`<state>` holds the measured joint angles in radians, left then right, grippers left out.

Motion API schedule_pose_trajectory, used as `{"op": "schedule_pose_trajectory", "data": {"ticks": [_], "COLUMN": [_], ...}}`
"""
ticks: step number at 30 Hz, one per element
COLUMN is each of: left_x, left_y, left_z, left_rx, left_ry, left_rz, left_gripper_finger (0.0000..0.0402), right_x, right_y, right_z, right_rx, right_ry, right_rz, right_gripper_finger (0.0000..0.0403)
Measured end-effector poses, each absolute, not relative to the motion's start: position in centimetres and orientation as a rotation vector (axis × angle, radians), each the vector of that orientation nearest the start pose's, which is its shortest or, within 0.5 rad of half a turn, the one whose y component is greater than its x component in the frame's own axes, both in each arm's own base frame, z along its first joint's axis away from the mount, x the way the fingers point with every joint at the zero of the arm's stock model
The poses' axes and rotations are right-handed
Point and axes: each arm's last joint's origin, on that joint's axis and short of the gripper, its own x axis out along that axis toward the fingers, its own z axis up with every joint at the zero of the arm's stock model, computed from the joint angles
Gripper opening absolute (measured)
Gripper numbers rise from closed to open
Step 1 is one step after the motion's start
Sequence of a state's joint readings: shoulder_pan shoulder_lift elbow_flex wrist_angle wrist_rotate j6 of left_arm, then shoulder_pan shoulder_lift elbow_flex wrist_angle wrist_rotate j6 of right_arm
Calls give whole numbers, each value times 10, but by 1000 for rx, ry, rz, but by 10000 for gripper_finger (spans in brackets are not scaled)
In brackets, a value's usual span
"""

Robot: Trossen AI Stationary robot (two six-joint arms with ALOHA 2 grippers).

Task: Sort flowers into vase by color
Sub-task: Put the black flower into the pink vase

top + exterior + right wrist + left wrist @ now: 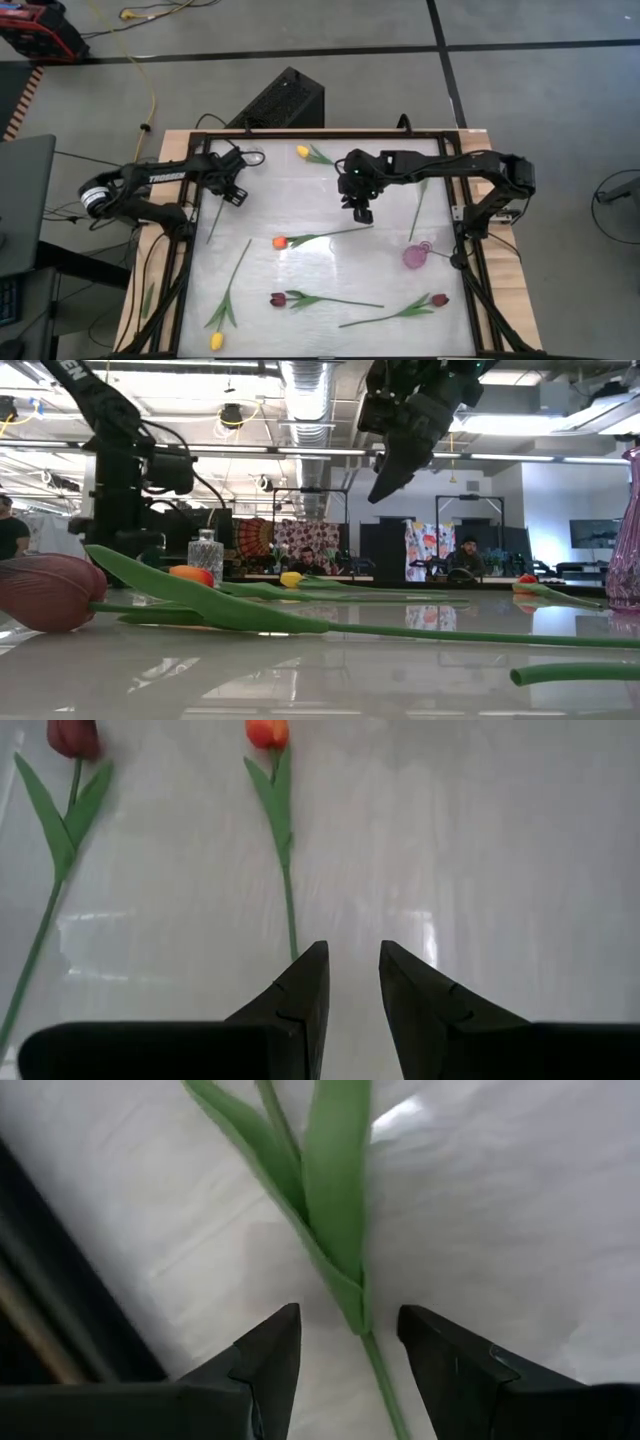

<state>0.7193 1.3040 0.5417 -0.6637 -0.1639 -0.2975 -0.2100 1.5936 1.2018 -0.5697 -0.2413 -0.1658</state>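
The right claw [361, 212] hangs open and empty over the middle of the table [330, 270], just above the stem end of the orange flower [281, 242]. The left claw [236, 192] is open too, low by the table's left edge, its fingers [265, 1365] on each side of a green stem [375, 1365], not gripping it. Yellow and dark red flowers lie flat around. A pink vase [416, 256] stands at the right.

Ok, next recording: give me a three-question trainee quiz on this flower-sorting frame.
1. True or false: the pink translucent glass vase already holds a flower.
2. Which gripper hovers over the stem end of the orange-headed artificial tulip? A) left gripper B) right gripper
3. Fill in: the left gripper's open fingers straddle a green ____.

Key:
1. False; no stem shows in it.
2. B
3. stem, just below its leaves.
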Motion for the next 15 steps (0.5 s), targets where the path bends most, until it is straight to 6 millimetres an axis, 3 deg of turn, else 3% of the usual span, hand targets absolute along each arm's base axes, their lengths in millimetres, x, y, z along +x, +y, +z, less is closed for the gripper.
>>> {"op": "schedule_pose_trajectory", "data": {"ticks": [5,12,15], "left_x": [132,132,131], "left_y": [124,124,125], "left_z": [134,134,138], "left_rx": [-669,-699,-676], "left_ry": [1295,1271,1243], "left_rz": [933,927,958], "left_gripper_finger": [158,21,13], "right_x": [325,327,328], "right_y": [-62,-57,-53], "right_z": [251,252,252], "right_rx": [60,55,51], "right_ry": [924,910,904], "right_rz": [106,117,126], "right_gripper_finger": [118,118,118]}}
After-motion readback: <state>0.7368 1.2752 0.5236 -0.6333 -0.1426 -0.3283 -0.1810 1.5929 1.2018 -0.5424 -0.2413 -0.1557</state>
